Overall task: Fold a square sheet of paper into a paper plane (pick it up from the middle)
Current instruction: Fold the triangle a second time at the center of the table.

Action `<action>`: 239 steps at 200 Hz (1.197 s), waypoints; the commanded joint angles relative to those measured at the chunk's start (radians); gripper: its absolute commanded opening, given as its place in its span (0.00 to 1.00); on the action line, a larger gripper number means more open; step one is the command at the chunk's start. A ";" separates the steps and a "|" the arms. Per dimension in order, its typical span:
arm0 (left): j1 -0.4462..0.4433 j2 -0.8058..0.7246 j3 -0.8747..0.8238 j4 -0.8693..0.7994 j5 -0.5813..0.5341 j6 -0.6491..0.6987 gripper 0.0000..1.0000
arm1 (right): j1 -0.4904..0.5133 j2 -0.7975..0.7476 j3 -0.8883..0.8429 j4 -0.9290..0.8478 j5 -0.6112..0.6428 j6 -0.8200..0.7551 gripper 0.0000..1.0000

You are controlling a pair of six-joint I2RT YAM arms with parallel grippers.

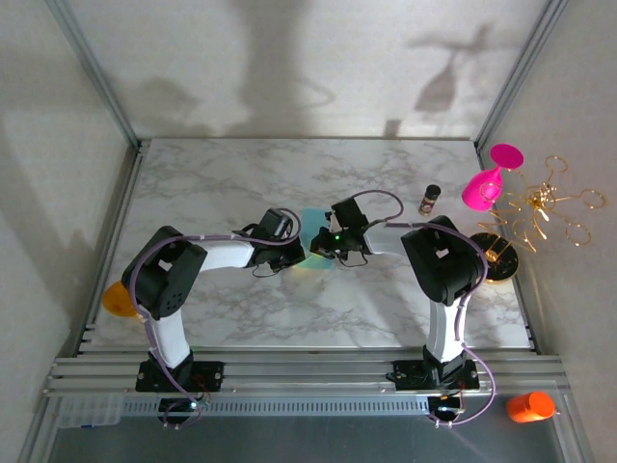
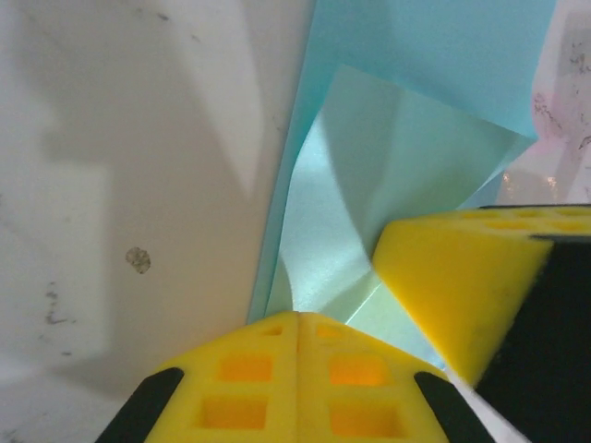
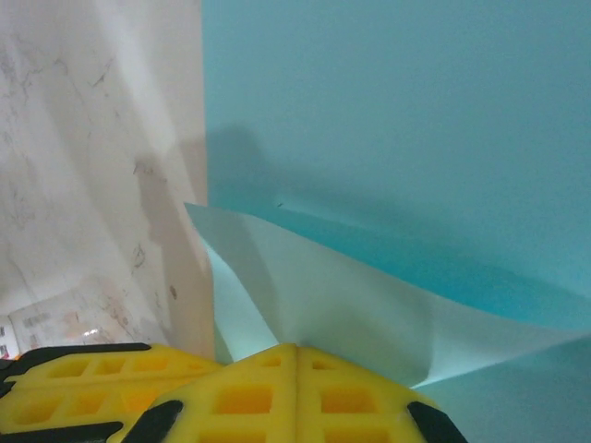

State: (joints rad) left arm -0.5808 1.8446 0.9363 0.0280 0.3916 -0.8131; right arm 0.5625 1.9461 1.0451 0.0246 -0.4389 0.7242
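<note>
Closest to the camera, both arm bases sit on the rail at the near edge, with an orange blob (image 1: 530, 406) off to the right of them. Further in, the arms bend toward each other and meet mid-way across the marble table (image 1: 241, 318), right over the square sheet of paper (image 1: 312, 224), which lies about dead centre. The left gripper (image 2: 297, 318) is clenched tight, with a pale turned-up flap of the sheet running straight into the seam between its yellow pads. The right gripper (image 3: 295, 351) is the same deal, squeezed closed on a lifted corner, pale underside showing while the rest of the teal sheet lies flat beyond it. The two sets of fingertips are practically touching. Further back on the right are a small dark jar (image 1: 429, 199), a pink goblet (image 1: 485, 185) and a gold wire stand (image 1: 542, 204).
</note>
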 commanded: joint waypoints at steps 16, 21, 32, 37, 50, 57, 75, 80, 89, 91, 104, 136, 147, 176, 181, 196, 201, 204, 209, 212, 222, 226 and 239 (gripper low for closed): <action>-0.006 0.021 -0.065 -0.128 -0.070 -0.007 0.00 | -0.121 0.036 -0.006 -0.074 0.140 -0.032 0.00; -0.006 0.021 -0.066 -0.126 -0.068 -0.008 0.00 | -0.132 0.036 -0.008 -0.073 0.140 -0.035 0.00; -0.006 0.019 -0.067 -0.121 -0.065 -0.008 0.00 | -0.156 0.036 -0.008 -0.074 0.148 -0.041 0.00; -0.006 0.020 -0.066 -0.119 -0.063 -0.008 0.00 | -0.165 0.034 -0.008 -0.075 0.152 -0.043 0.00; -0.007 0.019 -0.063 -0.116 -0.057 -0.006 0.00 | -0.186 0.023 -0.005 -0.077 0.156 -0.047 0.00; -0.007 0.019 -0.061 -0.115 -0.055 -0.006 0.00 | -0.195 0.014 -0.001 -0.079 0.159 -0.051 0.00; -0.007 0.018 -0.052 -0.110 -0.043 -0.002 0.00 | -0.201 -0.020 0.012 -0.081 0.170 -0.063 0.00; -0.007 0.018 -0.048 -0.107 -0.038 -0.001 0.00 | -0.199 -0.033 0.014 -0.082 0.173 -0.066 0.00; -0.007 0.016 -0.036 -0.105 -0.028 0.000 0.00 | -0.191 -0.060 0.015 -0.080 0.174 -0.073 0.00; -0.007 0.015 -0.032 -0.104 -0.026 0.000 0.00 | -0.188 -0.066 0.014 -0.080 0.175 -0.074 0.00; -0.009 0.005 -0.003 -0.102 -0.009 0.004 0.00 | -0.169 -0.102 0.009 -0.078 0.174 -0.078 0.00; -0.011 -0.038 0.067 -0.075 0.018 -0.010 0.00 | -0.115 -0.141 -0.026 -0.043 0.126 -0.048 0.00; -0.011 -0.045 0.079 -0.060 0.024 -0.021 0.01 | -0.098 -0.135 -0.035 -0.021 0.091 -0.033 0.00; -0.016 -0.029 0.086 -0.028 0.037 -0.036 0.02 | -0.064 -0.089 -0.027 0.019 -0.001 -0.016 0.00; -0.017 -0.021 0.087 -0.028 0.039 -0.037 0.02 | -0.060 -0.082 -0.023 0.023 -0.010 -0.014 0.00; -0.023 -0.005 0.087 -0.020 0.046 -0.041 0.02 | -0.057 -0.060 -0.014 0.016 -0.017 -0.015 0.00; -0.026 0.000 0.088 -0.018 0.047 -0.043 0.02 | -0.057 -0.054 -0.012 0.012 -0.016 -0.017 0.00; -0.027 0.003 0.090 -0.015 0.047 -0.044 0.02 | -0.058 -0.050 -0.011 0.010 -0.015 -0.019 0.00; -0.029 0.007 0.093 -0.012 0.048 -0.044 0.02 | -0.058 -0.045 -0.009 0.004 -0.012 -0.022 0.00; -0.031 0.010 0.094 -0.010 0.049 -0.044 0.02 | -0.058 -0.042 -0.008 0.002 -0.010 -0.023 0.00; -0.035 0.019 0.102 -0.010 0.050 -0.045 0.02 | -0.057 -0.028 -0.003 -0.013 -0.005 -0.027 0.00; -0.037 0.021 0.104 -0.009 0.050 -0.045 0.02 | -0.059 -0.023 -0.002 -0.015 -0.006 -0.027 0.00; -0.039 0.030 0.110 -0.008 0.048 -0.044 0.02 | -0.058 -0.010 -0.003 -0.017 -0.004 -0.029 0.00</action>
State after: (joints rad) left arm -0.6071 1.8469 1.0122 0.0071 0.4267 -0.8429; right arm 0.5045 1.9064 1.0264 0.0303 -0.4278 0.6952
